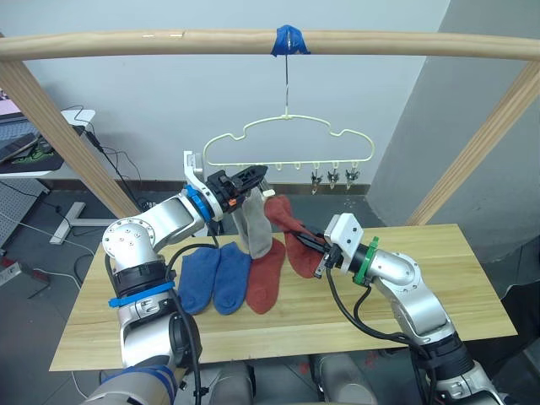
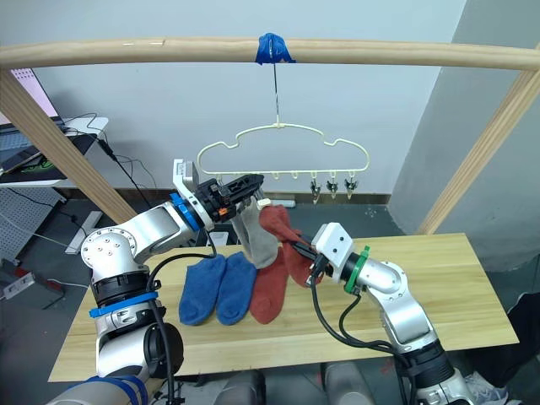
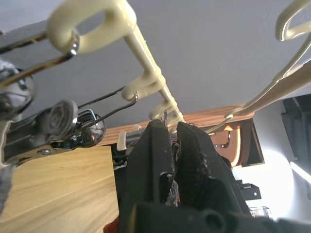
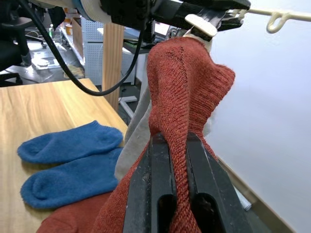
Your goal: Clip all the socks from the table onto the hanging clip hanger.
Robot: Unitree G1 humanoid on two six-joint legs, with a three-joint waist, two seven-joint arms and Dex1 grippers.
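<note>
Pinching a rust sock [image 1: 287,221] in right gripper [image 1: 314,245], left gripper [image 1: 256,176] squeezing a clip [image 3: 167,118]

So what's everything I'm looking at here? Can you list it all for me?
Blue socks: two, blue, flat side by side on the table.
Red socks: two, rust red; one flat on the table beside the blue pair, one lifted up toward the hanger.
Grey socks: two seen, light grey, hanging below the hanger's clips.
Hanger: one, pale yellow, hung from the pole, with small metal clips along its lower bar.
Pole frame: one, wooden, over the table, with blue tape where the hanger hangs.
Table: one, light wood.
Left gripper: black, up at the hanger's clips.
Right gripper: black, shut on the lifted red sock.
</note>
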